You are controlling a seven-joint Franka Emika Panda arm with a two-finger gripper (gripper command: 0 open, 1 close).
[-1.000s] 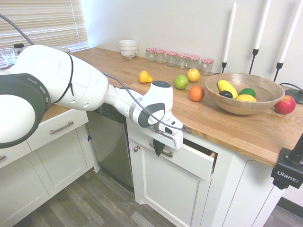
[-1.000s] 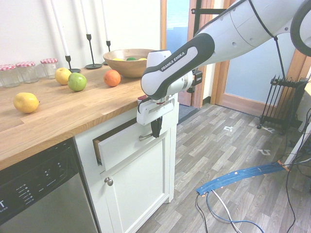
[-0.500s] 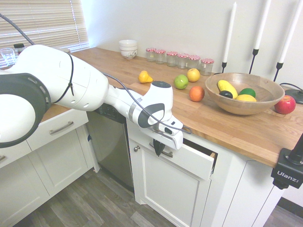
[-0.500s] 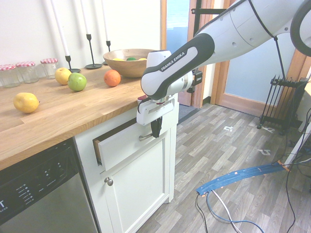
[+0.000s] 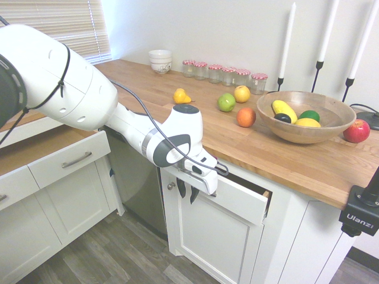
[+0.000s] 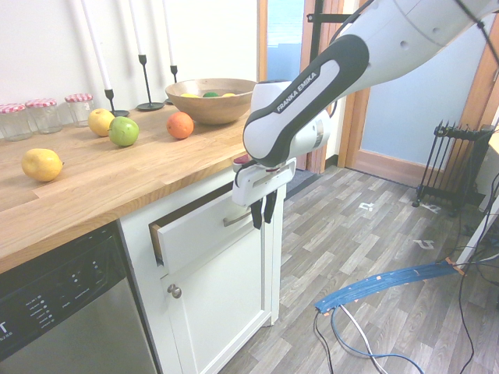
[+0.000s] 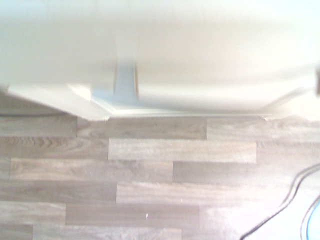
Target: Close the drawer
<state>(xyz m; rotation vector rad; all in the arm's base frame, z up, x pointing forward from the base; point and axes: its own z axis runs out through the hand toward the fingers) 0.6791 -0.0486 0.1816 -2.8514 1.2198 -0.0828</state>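
Note:
The drawer (image 5: 241, 202) has a flat white front and stands a little way out of the cabinet under the wooden countertop, with a dark gap showing at its top. Its silver bar handle (image 6: 235, 220) shows in the second exterior view. My gripper (image 5: 186, 192) hangs just in front of the drawer front, fingers pointing down and open, holding nothing. In the second exterior view the gripper (image 6: 263, 212) is beside the handle's end, clear of it. The wrist view shows only blurred white cabinet fronts (image 7: 200, 60) above wood floor.
The countertop (image 5: 177, 83) carries loose fruit, a wooden bowl (image 5: 306, 116) of fruit, several jars and candle holders. A dishwasher (image 6: 54, 312) is beside the cabinet, and a knobbed door (image 6: 210, 312) is below the drawer. A narrower drawer (image 5: 70, 160) stands at the left. Cables (image 6: 374, 288) lie on the floor.
My gripper was shut at the drawer's handle. It has opened, let go and drawn back from the front. The drawer stands out as far as before.

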